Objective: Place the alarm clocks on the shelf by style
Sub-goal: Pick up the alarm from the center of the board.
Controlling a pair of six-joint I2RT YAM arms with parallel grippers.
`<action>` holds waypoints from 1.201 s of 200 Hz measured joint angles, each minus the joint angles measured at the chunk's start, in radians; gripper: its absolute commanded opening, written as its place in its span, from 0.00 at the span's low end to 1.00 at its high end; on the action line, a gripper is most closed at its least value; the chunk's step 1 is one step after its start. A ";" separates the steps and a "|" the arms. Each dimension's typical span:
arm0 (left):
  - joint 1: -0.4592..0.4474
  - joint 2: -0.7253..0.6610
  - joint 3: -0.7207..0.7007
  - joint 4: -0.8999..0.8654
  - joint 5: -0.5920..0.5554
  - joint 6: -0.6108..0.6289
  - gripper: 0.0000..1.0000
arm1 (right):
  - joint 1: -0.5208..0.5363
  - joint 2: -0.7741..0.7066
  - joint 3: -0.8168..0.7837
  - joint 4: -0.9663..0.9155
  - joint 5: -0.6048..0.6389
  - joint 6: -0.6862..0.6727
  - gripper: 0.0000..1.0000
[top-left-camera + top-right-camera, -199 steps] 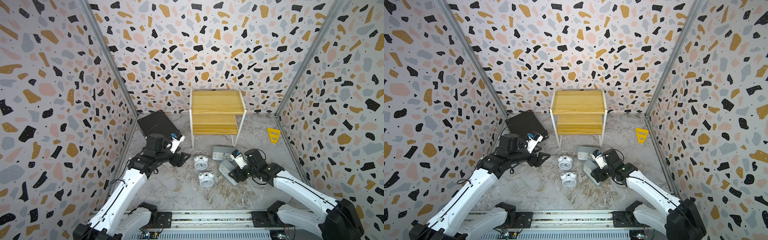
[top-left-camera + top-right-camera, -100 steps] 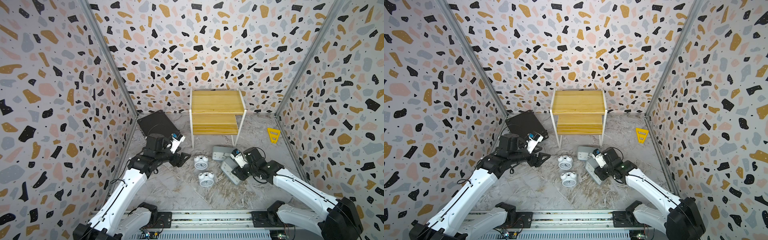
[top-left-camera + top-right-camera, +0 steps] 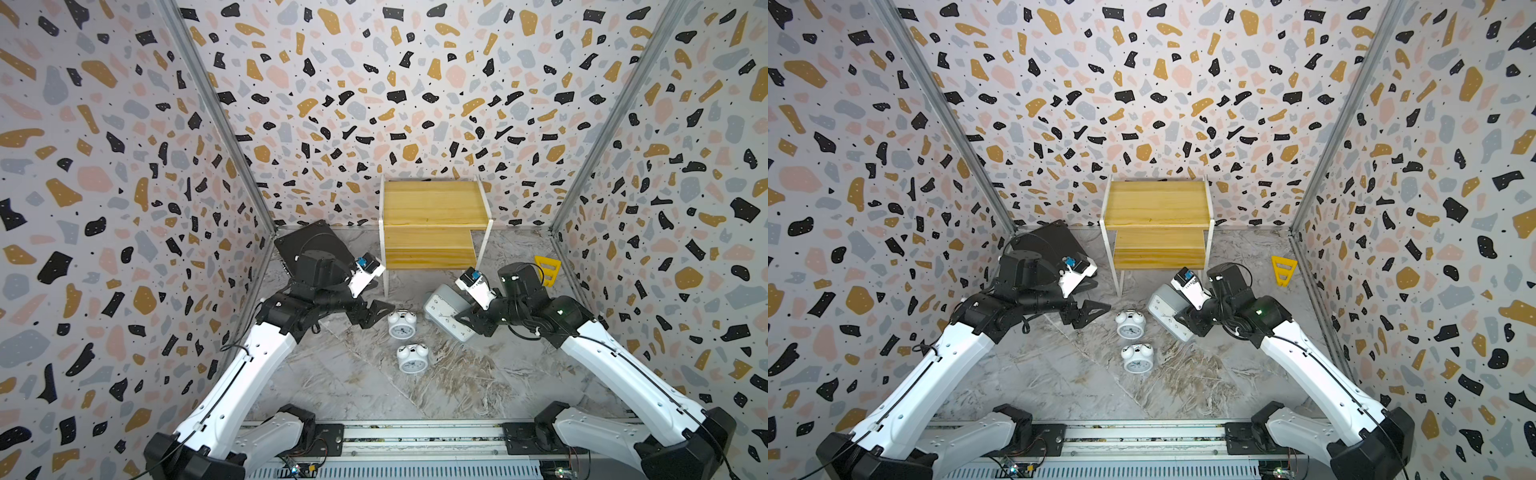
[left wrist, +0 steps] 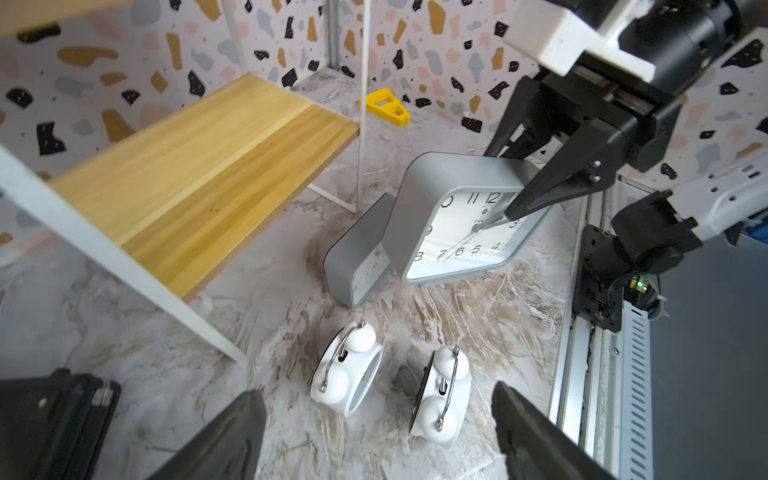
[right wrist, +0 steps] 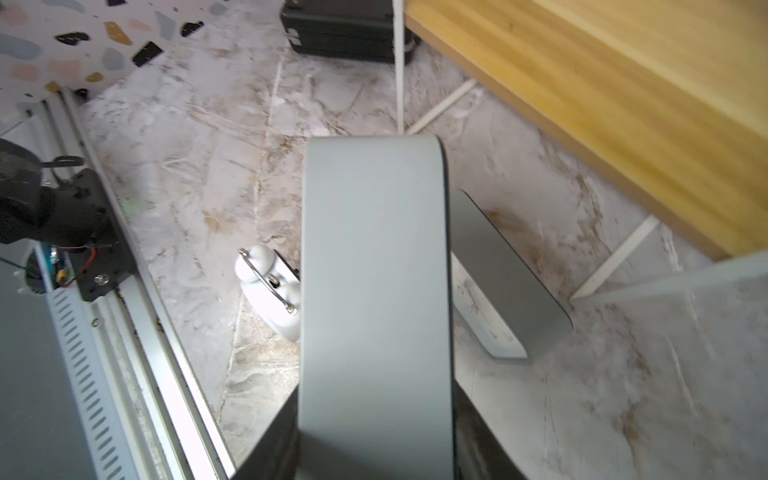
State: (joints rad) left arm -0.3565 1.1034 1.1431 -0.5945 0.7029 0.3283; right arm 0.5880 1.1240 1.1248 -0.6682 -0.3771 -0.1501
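Shelf (image 3: 432, 216) bare, no clock placed; right gripper (image 3: 467, 322) pinches a tilted grey clock (image 4: 457, 232); left gripper (image 3: 374, 314) spread beside a twin-bell clock (image 3: 402, 324); other twin-bell clock (image 3: 412, 358) and second grey clock (image 4: 357, 257) lie on the floor.

Robot lab test cell: terrazzo-print wall panels (image 3: 415, 83), aluminium corner posts (image 3: 216, 124), marble-print floor (image 3: 332, 382), white robot arms (image 3: 249, 370) on metal base rail (image 3: 419, 434).

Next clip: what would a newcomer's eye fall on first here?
The right gripper is clamped on a tilted grey clock just in front of the shelf, whose two boards are bare. Two white bell clocks sit on the floor between the arms, with the open left gripper beside them.
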 measured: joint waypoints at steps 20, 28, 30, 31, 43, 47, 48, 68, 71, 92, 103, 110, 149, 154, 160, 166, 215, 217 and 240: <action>-0.017 0.047 0.073 -0.032 0.051 0.057 0.96 | 0.000 0.042 0.066 -0.028 -0.079 -0.058 0.27; -0.032 0.068 0.103 -0.042 0.069 0.081 0.97 | 0.000 0.060 0.090 -0.043 -0.107 -0.078 0.27; -0.036 0.074 0.110 -0.044 0.074 0.089 0.97 | 0.000 0.065 0.097 -0.048 -0.114 -0.084 0.27; -0.037 0.076 0.113 -0.045 0.076 0.092 0.97 | 0.000 0.068 0.099 -0.050 -0.116 -0.085 0.27; -0.059 0.106 0.150 -0.062 0.101 0.126 0.98 | 0.000 0.096 0.137 -0.074 -0.150 -0.114 0.27; -0.064 0.116 0.159 -0.067 0.107 0.134 0.98 | 0.000 0.108 0.151 -0.083 -0.161 -0.124 0.27; -0.067 0.118 0.163 -0.069 0.109 0.137 0.98 | 0.000 0.109 0.153 -0.084 -0.163 -0.126 0.27; -0.090 0.166 0.202 -0.094 0.141 0.176 0.98 | 0.000 0.145 0.202 -0.114 -0.204 -0.172 0.27; -0.092 0.173 0.206 -0.097 0.146 0.180 0.98 | 0.000 0.148 0.208 -0.119 -0.210 -0.179 0.27; -0.111 0.224 0.237 -0.122 0.156 0.208 0.98 | 0.000 0.156 0.225 -0.145 -0.241 -0.217 0.27; -0.117 0.244 0.243 -0.130 0.156 0.218 0.98 | 0.000 0.156 0.229 -0.156 -0.251 -0.233 0.27; -0.120 0.253 0.243 -0.134 0.157 0.224 0.98 | 0.000 0.156 0.230 -0.164 -0.259 -0.242 0.27; -0.143 0.281 0.245 -0.143 0.179 0.237 0.95 | 0.000 0.156 0.238 -0.196 -0.293 -0.282 0.28; -0.146 0.284 0.245 -0.144 0.183 0.237 0.94 | 0.000 0.156 0.239 -0.197 -0.294 -0.286 0.28; -0.149 0.288 0.245 -0.145 0.185 0.237 0.93 | 0.000 0.156 0.239 -0.198 -0.297 -0.290 0.28; -0.151 0.291 0.245 -0.146 0.191 0.237 0.91 | 0.001 0.156 0.239 -0.200 -0.300 -0.294 0.28; -0.157 0.307 0.251 -0.173 0.237 0.255 0.50 | 0.002 0.156 0.240 -0.215 -0.308 -0.309 0.28; -0.158 0.307 0.252 -0.174 0.236 0.263 0.48 | 0.002 0.156 0.240 -0.215 -0.308 -0.309 0.28; -0.157 0.315 0.269 -0.191 0.246 0.278 0.22 | 0.000 0.156 0.240 -0.217 -0.314 -0.304 0.29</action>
State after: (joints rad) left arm -0.5137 1.4189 1.4117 -0.7853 0.9485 0.6060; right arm 0.5884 1.2800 1.3643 -0.8848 -0.6910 -0.4545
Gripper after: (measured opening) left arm 0.344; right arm 0.450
